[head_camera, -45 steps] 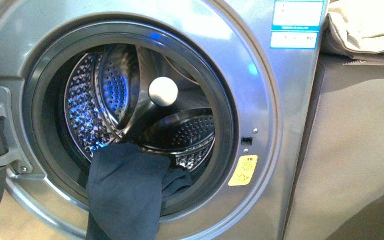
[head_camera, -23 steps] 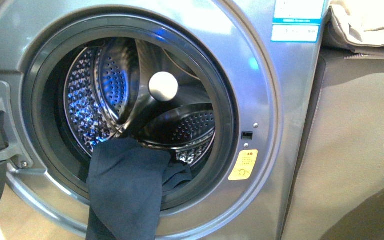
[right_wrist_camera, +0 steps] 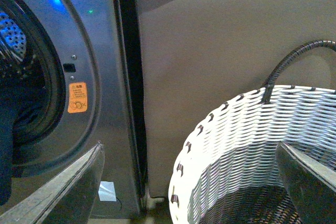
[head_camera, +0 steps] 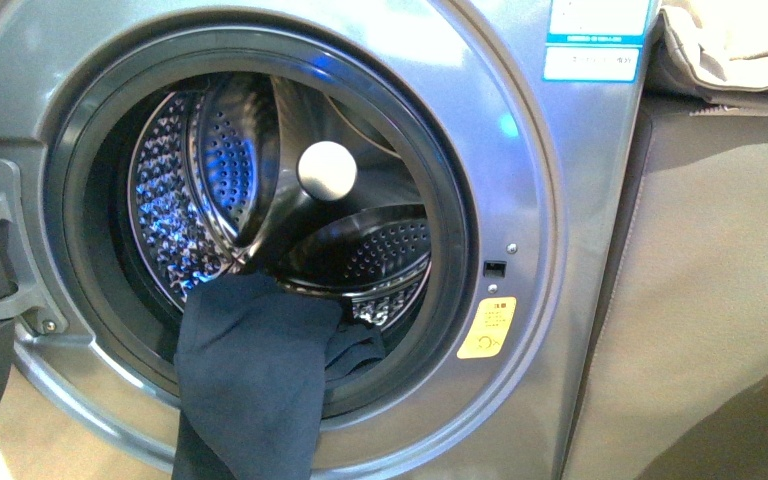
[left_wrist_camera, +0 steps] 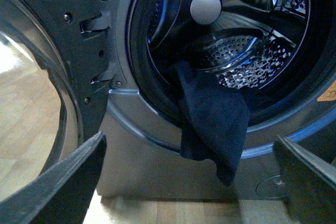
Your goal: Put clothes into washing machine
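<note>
Judging progress, we see a navy garment (head_camera: 250,380) half in the washing machine (head_camera: 520,200), draped over its gasket (head_camera: 455,250); our left gripper (left_wrist_camera: 189,182) and right gripper (right_wrist_camera: 189,182) gape empty.

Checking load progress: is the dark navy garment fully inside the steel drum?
No, the dark navy garment drapes out over the black rubber gasket and hangs down the washer's front.

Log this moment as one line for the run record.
garment: draped over porthole lip, half out | washing machine: door open | left tool: open, empty | right tool: open, over basket
</note>
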### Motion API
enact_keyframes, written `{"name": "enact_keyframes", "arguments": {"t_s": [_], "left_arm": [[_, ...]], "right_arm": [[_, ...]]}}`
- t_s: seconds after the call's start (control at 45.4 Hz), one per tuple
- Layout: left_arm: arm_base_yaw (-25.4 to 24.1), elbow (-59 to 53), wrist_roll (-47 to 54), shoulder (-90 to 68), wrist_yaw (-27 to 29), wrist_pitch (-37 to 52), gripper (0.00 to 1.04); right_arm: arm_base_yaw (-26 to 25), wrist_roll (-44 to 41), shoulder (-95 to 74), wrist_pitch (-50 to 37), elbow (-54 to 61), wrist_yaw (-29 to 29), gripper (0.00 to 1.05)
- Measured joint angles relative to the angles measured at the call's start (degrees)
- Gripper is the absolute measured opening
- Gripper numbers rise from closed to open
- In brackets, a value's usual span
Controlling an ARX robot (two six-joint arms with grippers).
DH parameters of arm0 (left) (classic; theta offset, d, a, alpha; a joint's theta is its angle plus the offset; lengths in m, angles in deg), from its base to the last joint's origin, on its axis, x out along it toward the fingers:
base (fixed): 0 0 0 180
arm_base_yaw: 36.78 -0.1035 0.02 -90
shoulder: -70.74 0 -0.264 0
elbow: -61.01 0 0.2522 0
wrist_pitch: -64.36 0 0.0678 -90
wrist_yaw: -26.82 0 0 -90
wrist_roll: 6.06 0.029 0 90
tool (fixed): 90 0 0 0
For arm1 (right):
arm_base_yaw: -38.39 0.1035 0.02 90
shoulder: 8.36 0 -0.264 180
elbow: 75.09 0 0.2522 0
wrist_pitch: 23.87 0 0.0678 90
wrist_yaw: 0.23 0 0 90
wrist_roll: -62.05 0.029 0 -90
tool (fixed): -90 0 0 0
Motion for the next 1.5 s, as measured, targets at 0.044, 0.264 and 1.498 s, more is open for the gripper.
{"name": "enact_keyframes", "arguments": {"t_s": [0.044, 0.264, 1.498], "left_arm": [[0.0, 0.0, 0.02, 0.0, 0.0, 0.0, 0.99], [0.0, 0.0, 0.0, 0.0, 0.0, 0.0, 0.98], [0.0, 0.0, 0.0, 0.0, 0.0, 0.0, 0.98]], "right_arm": [[0.0, 0.0, 0.0, 0.0, 0.0, 0.0, 0.97], [0.0, 0.0, 0.0, 0.0, 0.0, 0.0, 0.97], [0.0, -0.02, 0.0, 0.0, 0.0, 0.0, 0.72]]}}
